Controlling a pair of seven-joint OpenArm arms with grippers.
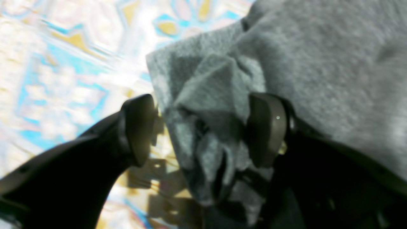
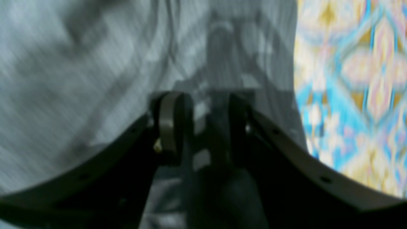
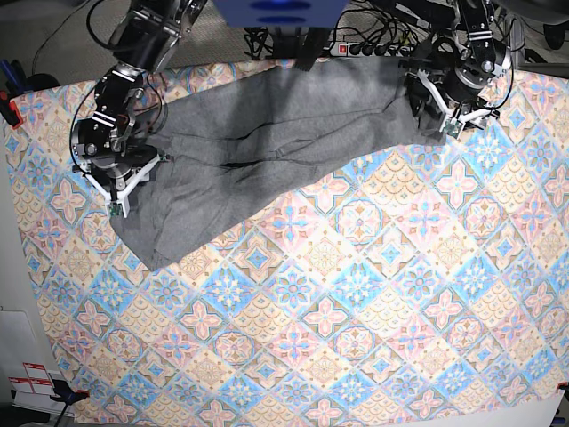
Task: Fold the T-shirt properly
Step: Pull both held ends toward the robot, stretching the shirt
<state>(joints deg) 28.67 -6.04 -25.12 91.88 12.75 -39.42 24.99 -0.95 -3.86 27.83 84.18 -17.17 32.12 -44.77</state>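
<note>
The grey T-shirt (image 3: pixel 267 151) lies stretched across the far part of the table, creased along its middle. My left gripper (image 3: pixel 443 120) is at its right end. In the left wrist view this gripper (image 1: pixel 203 130) stands wide apart around a bunched corner of the T-shirt (image 1: pixel 318 63). The cloth touches one pad (image 1: pixel 265 127) and stays clear of the other. My right gripper (image 3: pixel 133 185) is over the shirt's left end. In the right wrist view, which is blurred, its fingers (image 2: pixel 171 127) stand a little apart above the flat T-shirt (image 2: pixel 79 79).
The patterned tablecloth (image 3: pixel 356 311) covers the whole table and shows beside the shirt in both wrist views (image 1: pixel 63 63) (image 2: pixel 349 79). A power strip and cables (image 3: pixel 373 49) lie behind the far edge. A red clamp (image 3: pixel 9 108) sits at the left edge.
</note>
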